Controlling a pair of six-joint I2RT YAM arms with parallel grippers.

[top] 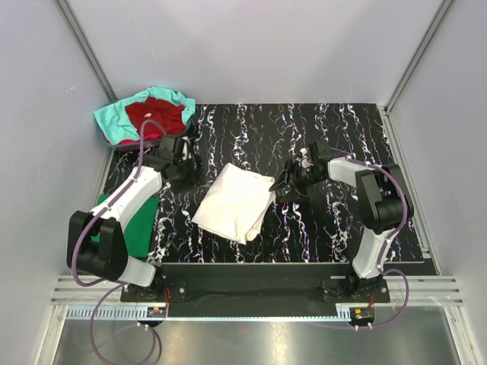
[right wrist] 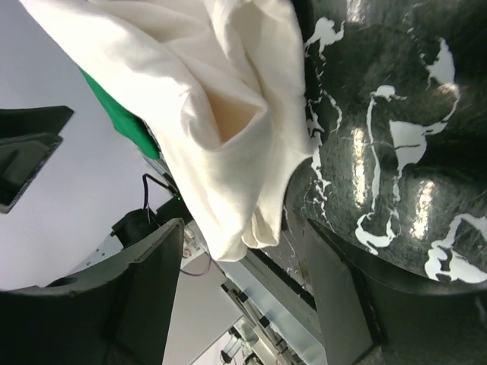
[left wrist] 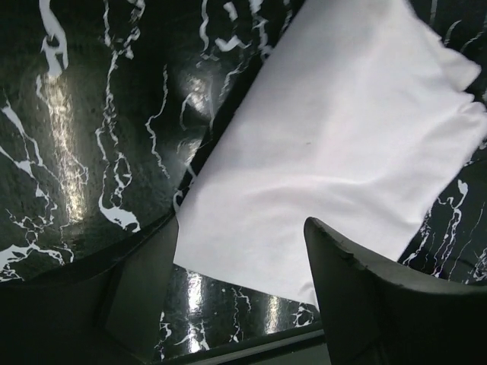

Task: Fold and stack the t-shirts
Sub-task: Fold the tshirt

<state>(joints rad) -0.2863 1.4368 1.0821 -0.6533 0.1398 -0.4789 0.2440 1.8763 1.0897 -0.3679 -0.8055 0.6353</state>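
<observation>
Shows white t-shirt (top: 234, 202) folded at frame centre on marbled table (top: 335, 129). Has left gripper (top: 190, 161) at its upper left and right gripper (top: 280, 184) at its right, fingers spread, holding nothing. Shows green t-shirt (top: 141, 222) at left edge, dark red t-shirt (top: 156, 115) on teal t-shirt (top: 112, 122) at upper left.

No writing, label, brand, number or sign is showing legibly in any view: the white t-shirt (top: 234, 201) is lying with only plain cloth facing up, and the marbled table (top: 319, 122) is showing nothing but white veining.
</observation>
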